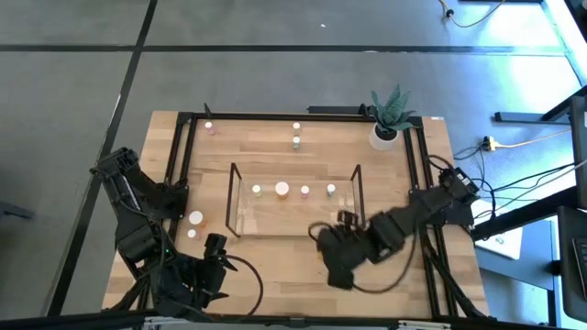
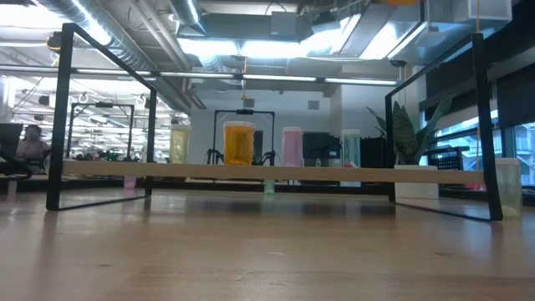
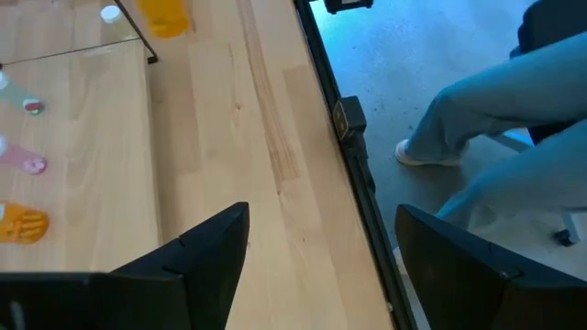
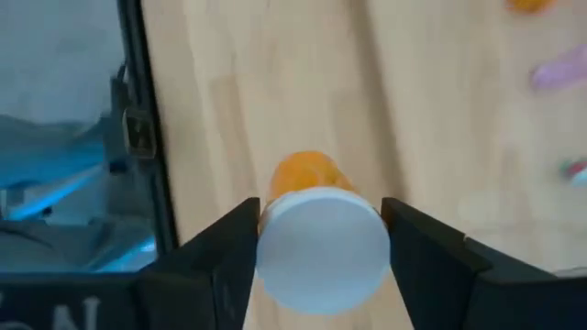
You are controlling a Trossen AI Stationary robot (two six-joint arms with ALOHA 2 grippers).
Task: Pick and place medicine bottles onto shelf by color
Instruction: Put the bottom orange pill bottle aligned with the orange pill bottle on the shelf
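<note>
The wooden shelf (image 1: 293, 197) stands mid-table and bears a yellowish bottle (image 2: 180, 144), a large orange bottle (image 2: 238, 144), a pink bottle (image 2: 291, 146) and a green bottle (image 2: 349, 148). My right gripper (image 4: 321, 252) is just off the shelf's near right corner (image 1: 328, 234) and is shut on an orange bottle with a white cap (image 4: 321, 243). My left gripper (image 3: 321, 266) is open and empty near the table's near left corner (image 1: 215, 244). Two loose bottles (image 1: 194, 225) stand left of the shelf. Three more (image 1: 296, 134) (image 1: 210, 127) stand near the far edge. My right gripper pinches the orange bottle between its two fingers (image 4: 229, 252), at the sides of its white cap (image 4: 275, 247). The fingers come from above, pointing down. The bottle is upright with its orange body (image 4: 307, 174) below the cap. It is clear of the table.
A potted plant (image 1: 390, 117) stands at the far right corner. The black metal frame (image 1: 179, 165) runs along the table's sides. A person's legs (image 3: 495, 101) show beyond the table edge in the left wrist view. A pale bottle (image 2: 507, 180) stands at the right in the low view.
</note>
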